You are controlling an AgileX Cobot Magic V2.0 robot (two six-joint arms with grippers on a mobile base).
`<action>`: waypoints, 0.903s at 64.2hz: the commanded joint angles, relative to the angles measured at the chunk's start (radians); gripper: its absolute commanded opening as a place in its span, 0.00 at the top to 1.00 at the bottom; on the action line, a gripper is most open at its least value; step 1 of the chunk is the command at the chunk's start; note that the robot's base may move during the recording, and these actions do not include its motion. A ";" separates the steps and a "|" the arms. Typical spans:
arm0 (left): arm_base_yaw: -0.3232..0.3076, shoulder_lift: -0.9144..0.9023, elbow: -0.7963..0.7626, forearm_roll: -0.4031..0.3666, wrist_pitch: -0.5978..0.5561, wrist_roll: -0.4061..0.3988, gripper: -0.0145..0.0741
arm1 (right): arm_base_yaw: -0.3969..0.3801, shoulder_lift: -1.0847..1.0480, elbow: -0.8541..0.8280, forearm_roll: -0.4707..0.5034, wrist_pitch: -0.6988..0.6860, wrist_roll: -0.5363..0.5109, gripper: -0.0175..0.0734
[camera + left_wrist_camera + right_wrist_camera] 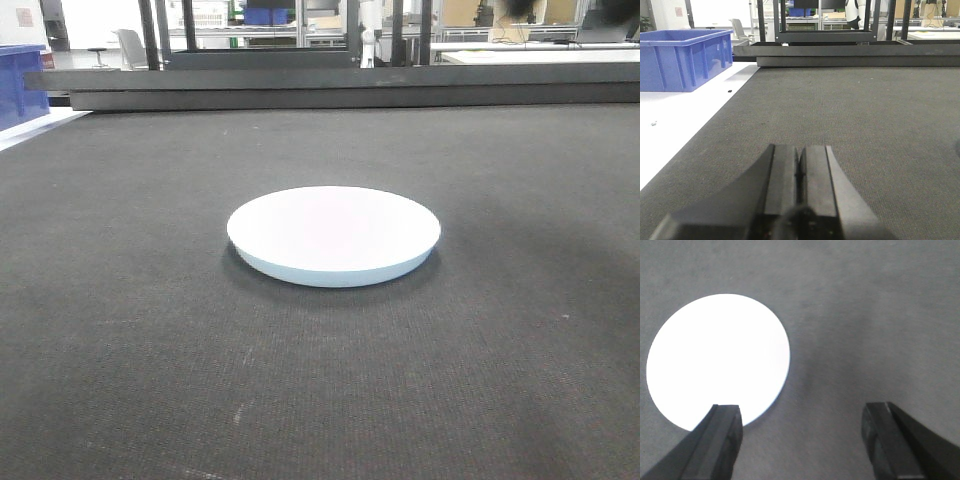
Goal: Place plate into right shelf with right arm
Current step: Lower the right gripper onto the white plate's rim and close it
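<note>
The round white plate [333, 234] lies flat on the dark grey mat in the middle of the front view. In the right wrist view the plate [717, 360] shows from above at the left. My right gripper [802, 412] is open and empty, hovering above the mat, its left finger [720, 435] over the plate's near edge and its right finger [890, 435] over bare mat. My left gripper [800, 165] is shut and empty, low over the mat, away from the plate. The right shelf is out of view.
A blue plastic bin [685, 57] stands on a white surface [680, 120] left of the mat. A low dark frame [340, 88] runs along the mat's far edge, with black uprights and workshop benches behind it.
</note>
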 commanded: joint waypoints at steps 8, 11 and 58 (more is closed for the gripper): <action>-0.001 -0.012 0.009 -0.002 -0.089 -0.002 0.89 | 0.074 0.181 -0.184 -0.131 0.011 0.090 0.16; -0.001 -0.012 0.009 -0.002 -0.089 -0.002 0.89 | 0.084 0.224 -0.216 -0.158 0.035 0.108 0.16; -0.001 -0.012 0.009 -0.002 -0.089 -0.002 0.89 | 0.124 0.527 -0.300 -0.194 -0.015 0.115 0.16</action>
